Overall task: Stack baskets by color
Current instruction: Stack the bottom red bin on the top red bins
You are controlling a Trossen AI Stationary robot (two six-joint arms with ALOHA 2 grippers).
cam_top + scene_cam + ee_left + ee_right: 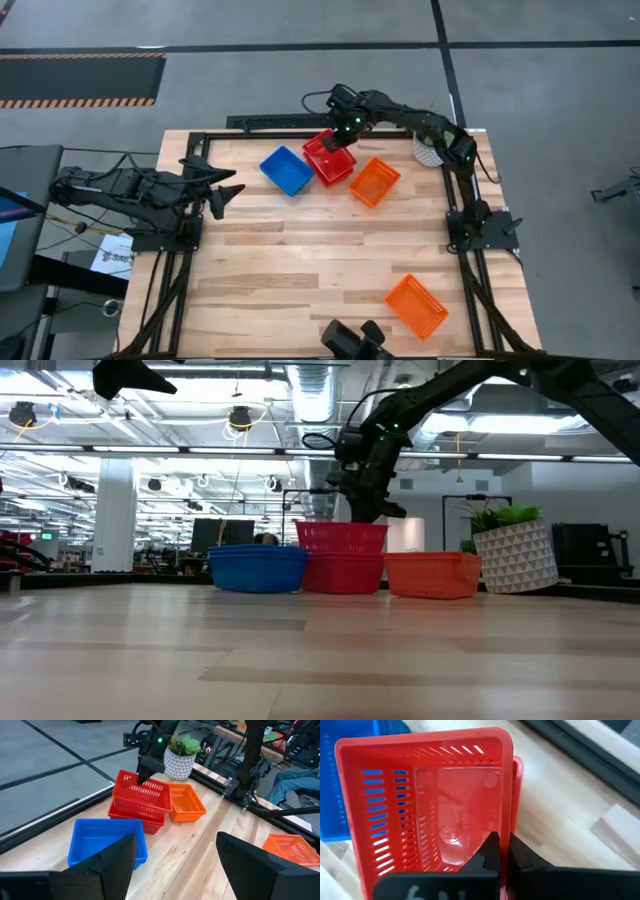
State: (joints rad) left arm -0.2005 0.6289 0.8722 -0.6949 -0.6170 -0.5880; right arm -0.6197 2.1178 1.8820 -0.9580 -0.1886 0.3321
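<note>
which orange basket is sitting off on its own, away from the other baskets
The orange basket near the table's front right corner. The other orange basket sits at the far edge in a row beside the red stack and blue basket.

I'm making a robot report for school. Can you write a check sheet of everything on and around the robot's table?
Surface: wooden table, bare planks between the things.
Job's things: blue basket, red basket stack and orange basket side by side at the far edge; the top red basket sits crooked on the lower one. Another orange basket lies alone near the front right corner.
Clutter: white pot with a green plant at the far right corner.
Claws: right claw shut on the top red basket's rim; left claw open, empty, over the table's left side.
Cables: black cables run beside the left arm's base.
Surroundings: grey floor with a striped strip; office room behind.
</note>
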